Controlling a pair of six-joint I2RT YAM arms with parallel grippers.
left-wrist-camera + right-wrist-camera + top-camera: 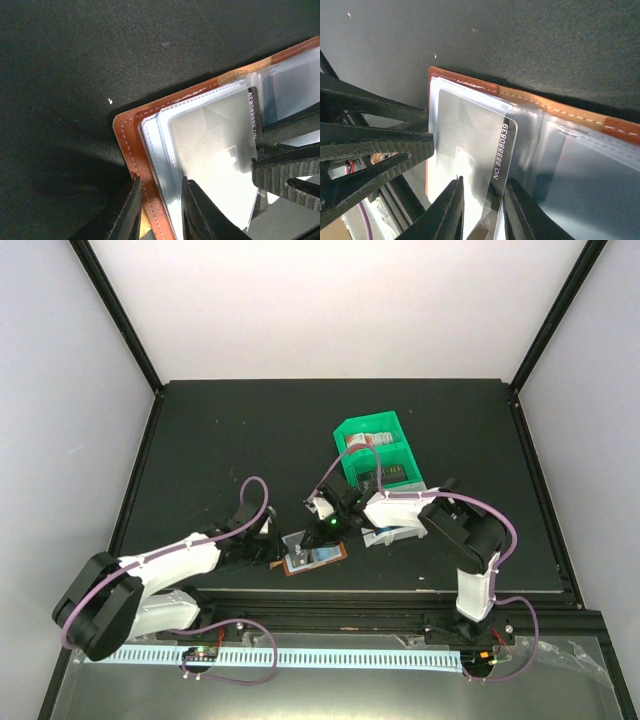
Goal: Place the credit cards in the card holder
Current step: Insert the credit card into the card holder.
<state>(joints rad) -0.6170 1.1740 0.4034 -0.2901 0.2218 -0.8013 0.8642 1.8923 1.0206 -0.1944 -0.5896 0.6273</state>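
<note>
The brown leather card holder (318, 558) lies open near the table's front edge, its clear sleeves facing up. My left gripper (279, 548) is shut on its left edge; in the left wrist view (159, 210) the jaws pinch the stitched leather cover (127, 145) and a sleeve. My right gripper (332, 531) holds a dark credit card (504, 145) printed with a white number, partly inside a sleeve over the holder (520, 94). The card's lower edge sits between the right gripper's jaws (484, 212). The card also shows in the left wrist view (252, 112).
A green divided tray (375, 426) stands behind the holder, with a red-and-white card (362, 443) and dark cards (392, 476) in it. The right gripper's fingers (290, 167) and the left gripper's fingers (370, 145) are close together over the holder. A black frame rail runs along the table's front.
</note>
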